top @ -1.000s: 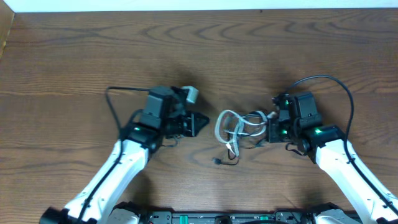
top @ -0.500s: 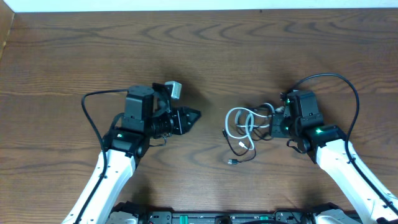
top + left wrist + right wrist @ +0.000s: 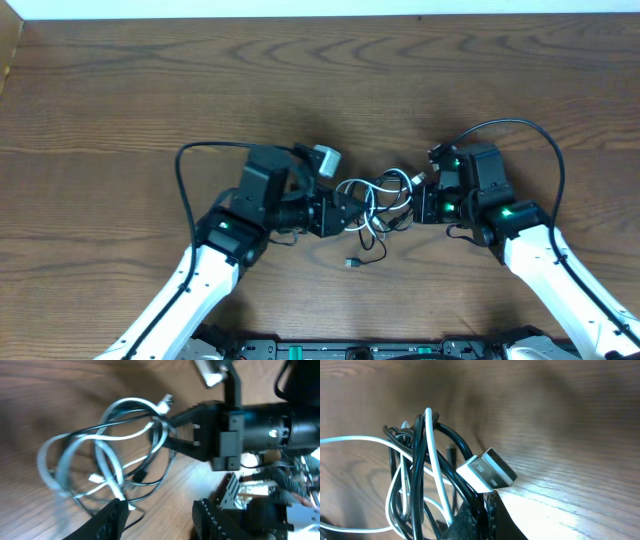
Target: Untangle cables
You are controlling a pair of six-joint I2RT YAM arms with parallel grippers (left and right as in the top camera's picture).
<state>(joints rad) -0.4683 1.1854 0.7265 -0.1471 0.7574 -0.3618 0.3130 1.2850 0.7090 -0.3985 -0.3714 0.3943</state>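
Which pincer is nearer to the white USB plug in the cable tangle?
Right. The right pincer is shut on the cables right beside the white USB plug, almost touching it. The left pincer is open on the tangle's opposite side, farther from that plug.

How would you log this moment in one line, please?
right gripper: shut on tangled thin white and black cables | left gripper: open, at bundle's opposite side | task: not yet untangled

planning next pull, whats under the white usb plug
The black cable passes beneath the white usb plug, over bare table. Where they enter the shut right hand is hidden.
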